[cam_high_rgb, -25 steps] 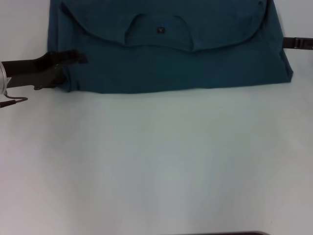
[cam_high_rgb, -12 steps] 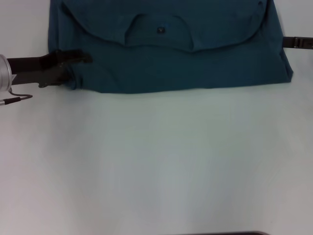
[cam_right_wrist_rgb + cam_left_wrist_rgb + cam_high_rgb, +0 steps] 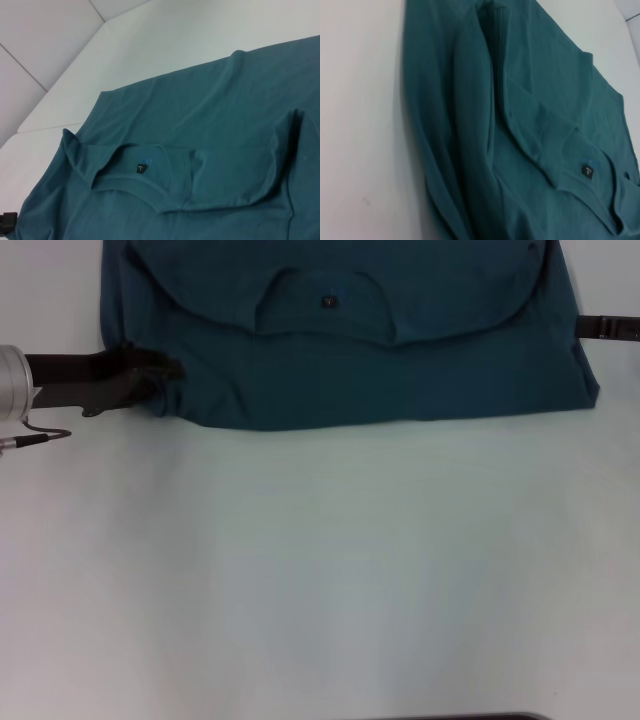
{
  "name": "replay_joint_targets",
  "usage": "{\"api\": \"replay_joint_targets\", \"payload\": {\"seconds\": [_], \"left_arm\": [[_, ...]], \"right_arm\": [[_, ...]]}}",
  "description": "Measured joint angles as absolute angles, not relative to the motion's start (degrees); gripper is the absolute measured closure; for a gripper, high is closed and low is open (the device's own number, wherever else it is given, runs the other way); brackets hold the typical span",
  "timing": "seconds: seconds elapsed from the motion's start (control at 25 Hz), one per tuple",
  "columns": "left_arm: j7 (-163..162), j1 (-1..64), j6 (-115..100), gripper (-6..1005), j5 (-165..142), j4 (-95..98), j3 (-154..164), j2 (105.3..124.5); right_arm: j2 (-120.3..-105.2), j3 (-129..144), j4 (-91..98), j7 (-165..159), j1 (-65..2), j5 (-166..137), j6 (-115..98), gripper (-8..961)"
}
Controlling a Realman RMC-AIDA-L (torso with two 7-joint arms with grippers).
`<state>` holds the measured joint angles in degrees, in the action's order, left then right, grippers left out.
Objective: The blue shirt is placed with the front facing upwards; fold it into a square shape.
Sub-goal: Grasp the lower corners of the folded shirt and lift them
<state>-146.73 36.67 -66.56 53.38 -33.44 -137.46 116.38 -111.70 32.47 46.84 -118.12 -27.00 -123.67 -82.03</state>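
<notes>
Clearly the blue shirt (image 3: 400,370) is light, limp cotton, so I judge my left fingers (image 3: 165,375), closing on its bunched near-left corner, need both layers.

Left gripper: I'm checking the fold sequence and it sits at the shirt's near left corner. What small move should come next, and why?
Probably finish closing the fingers on the cloth: the left gripper is at the near left corner of the dark teal-blue cotton T-shirt, where the cloth bunches. The right gripper is at the opposite edge.
</notes>
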Motion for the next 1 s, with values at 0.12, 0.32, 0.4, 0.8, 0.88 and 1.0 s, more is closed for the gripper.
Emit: {"api": "replay_joint_targets", "payload": {"seconds": [0.12,0.32,0.4,0.8,0.88,1.0], "left_arm": [[-147.0,36.7,-66.3,539,53.2,-33.6,-137.2,116.37],[-147.3,36.7,-66.0,648,53.2,-33.6,-136.7,116.31],[-147.3,36.7,-66.0,692,53.1,-33.6,-136.7,116.28],[-147.4,36.4,-66.3,965,53.0,-34.8,-136.2,116.20],[-147.5,36.1,-67.2,989,53.0,-35.4,-136.2,116.14],[-147.6,35.5,-69.2,1001,53.0,-36.8,-136.1,115.93]], "right_arm": [[-111.70,32.5,46.8,-118.1,-27.0,-123.7,-82.0,59],[-111.71,32.2,46.8,-118.3,-27.1,-123.8,-82.0,62],[-111.70,32.1,46.8,-118.4,-27.1,-123.9,-82.0,64],[-111.70,32.4,46.8,-118.7,-27.1,-123.9,-82.0,71],[-111.70,32.4,46.8,-118.8,-27.1,-123.9,-82.0,72],[-111.58,32.7,46.8,-119.8,-27.1,-124.0,-82.1,74]]}}
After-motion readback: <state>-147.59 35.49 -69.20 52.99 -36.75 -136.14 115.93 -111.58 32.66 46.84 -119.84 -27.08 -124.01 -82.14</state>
